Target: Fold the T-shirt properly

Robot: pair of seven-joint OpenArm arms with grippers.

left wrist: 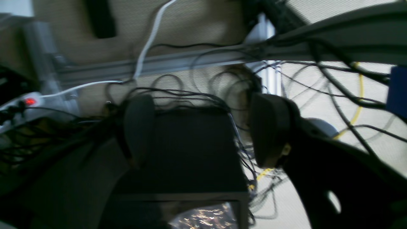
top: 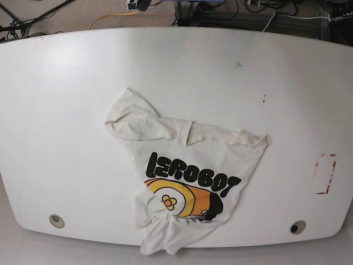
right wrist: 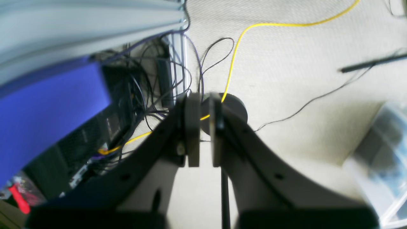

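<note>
the t-shirt (top: 182,182) lies crumpled on the white table (top: 66,110), a little toward the near edge, with its black lettering and orange-yellow round graphic facing up. its lower hem bunches at the table's near edge, and a sleeve is folded over along the top. neither arm shows in the base view. the left gripper (left wrist: 203,130) has its jaws wide apart with nothing between them, pointing at a dark box and a tangle of black cables (left wrist: 197,92). the right gripper (right wrist: 203,127) has its jaws nearly together and empty, above beige carpet where a yellow cable (right wrist: 235,57) runs.
</note>
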